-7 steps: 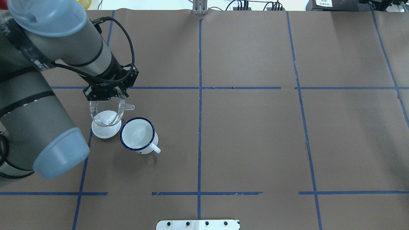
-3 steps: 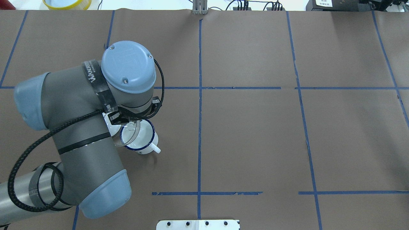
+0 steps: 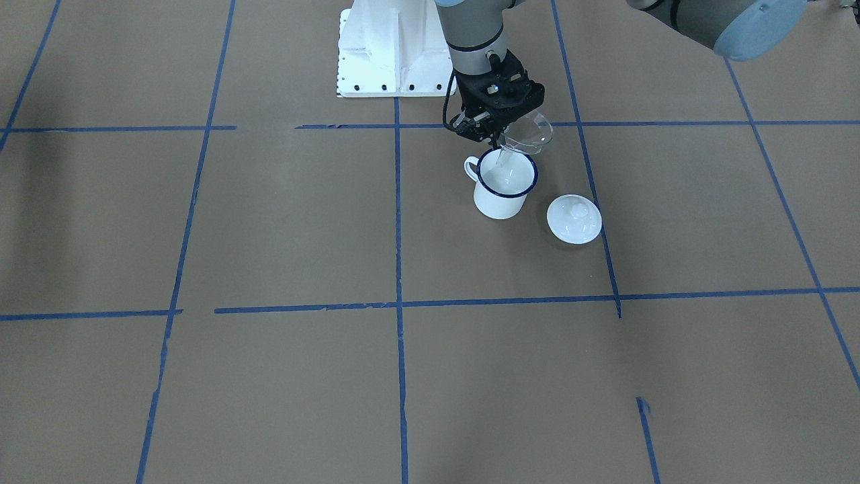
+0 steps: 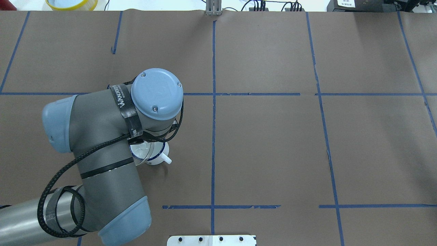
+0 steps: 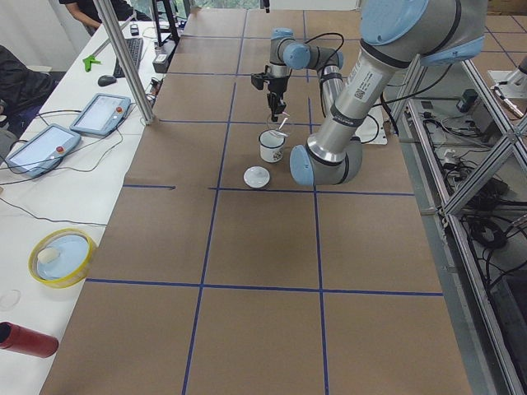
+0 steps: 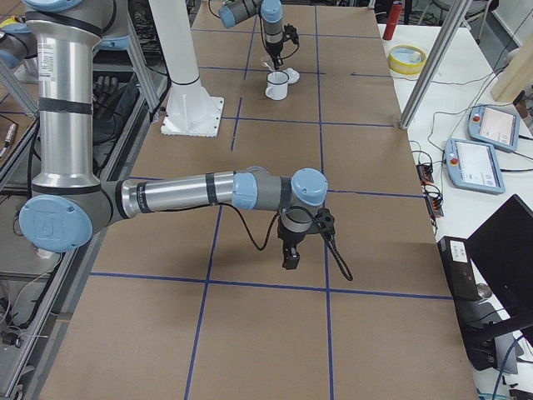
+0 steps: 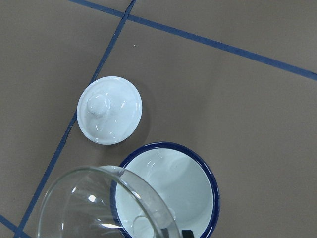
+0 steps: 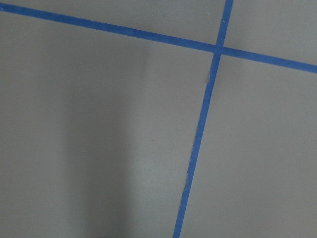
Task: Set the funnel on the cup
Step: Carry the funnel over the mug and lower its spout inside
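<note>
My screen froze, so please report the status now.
Left gripper shut on funnel. Funnel tilted, spout over cup, not seated. Right gripper far off, state unclear. Lid beside cup, apart.

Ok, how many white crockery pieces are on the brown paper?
2. The cup stands under the funnel held by the left gripper; the lid lies apart from it, toward the robot's left. None seems hidden.

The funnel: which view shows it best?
The exterior front-facing view: the funnel shows whole, tilted in the left gripper, spout over the cup. The left wrist view cuts off its rim; overhead, the arm hides most; both side views show it tiny.
</note>
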`<state>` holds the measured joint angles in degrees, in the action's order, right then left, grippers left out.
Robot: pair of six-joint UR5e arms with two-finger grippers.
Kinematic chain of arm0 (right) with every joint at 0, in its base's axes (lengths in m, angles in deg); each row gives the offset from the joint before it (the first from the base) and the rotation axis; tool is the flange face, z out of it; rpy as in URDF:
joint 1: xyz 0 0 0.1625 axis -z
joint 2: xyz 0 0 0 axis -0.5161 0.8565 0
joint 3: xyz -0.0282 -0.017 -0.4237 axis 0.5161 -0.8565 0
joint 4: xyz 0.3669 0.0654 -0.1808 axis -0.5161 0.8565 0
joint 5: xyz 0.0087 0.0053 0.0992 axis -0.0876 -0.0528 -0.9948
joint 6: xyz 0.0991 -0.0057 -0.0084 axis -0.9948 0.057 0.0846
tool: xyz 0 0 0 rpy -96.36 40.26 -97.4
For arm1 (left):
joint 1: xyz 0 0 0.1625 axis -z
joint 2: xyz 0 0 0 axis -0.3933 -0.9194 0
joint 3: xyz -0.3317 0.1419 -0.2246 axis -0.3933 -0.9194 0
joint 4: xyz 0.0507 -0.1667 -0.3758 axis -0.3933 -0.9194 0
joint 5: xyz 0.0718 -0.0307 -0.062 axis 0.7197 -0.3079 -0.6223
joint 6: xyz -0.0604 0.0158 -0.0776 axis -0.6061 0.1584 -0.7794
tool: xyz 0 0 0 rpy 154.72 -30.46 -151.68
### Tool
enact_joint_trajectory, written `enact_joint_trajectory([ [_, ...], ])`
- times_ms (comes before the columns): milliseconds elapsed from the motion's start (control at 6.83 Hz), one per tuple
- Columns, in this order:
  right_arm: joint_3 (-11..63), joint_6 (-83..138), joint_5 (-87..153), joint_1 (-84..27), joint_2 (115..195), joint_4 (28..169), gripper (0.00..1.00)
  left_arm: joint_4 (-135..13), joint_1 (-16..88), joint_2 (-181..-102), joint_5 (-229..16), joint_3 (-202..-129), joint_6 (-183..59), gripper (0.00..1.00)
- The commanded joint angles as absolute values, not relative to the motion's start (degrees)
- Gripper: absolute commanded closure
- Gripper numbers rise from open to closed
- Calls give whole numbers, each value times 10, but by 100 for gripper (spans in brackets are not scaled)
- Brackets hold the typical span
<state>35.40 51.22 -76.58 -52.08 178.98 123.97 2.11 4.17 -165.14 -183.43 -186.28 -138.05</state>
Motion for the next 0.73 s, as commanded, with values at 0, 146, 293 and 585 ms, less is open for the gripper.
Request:
enact_joint_trajectory([
  [0, 354, 512, -766, -521, 1789, 1240, 0, 18, 39, -1651, -1822, -1849, -1355, 1],
  [146, 354, 512, -766, -521, 1790, 1240, 0, 17, 40, -1647, -1821, -1851, -1353, 0],
  [293, 354, 512, -766, -521, 1790, 1240, 0, 13, 41, -1646, -1808, -1854, -1353, 0],
  [585, 354, 512, -766, -521, 1790, 1240, 0, -42, 49, -1638, -1803, -1861, -1352, 0],
])
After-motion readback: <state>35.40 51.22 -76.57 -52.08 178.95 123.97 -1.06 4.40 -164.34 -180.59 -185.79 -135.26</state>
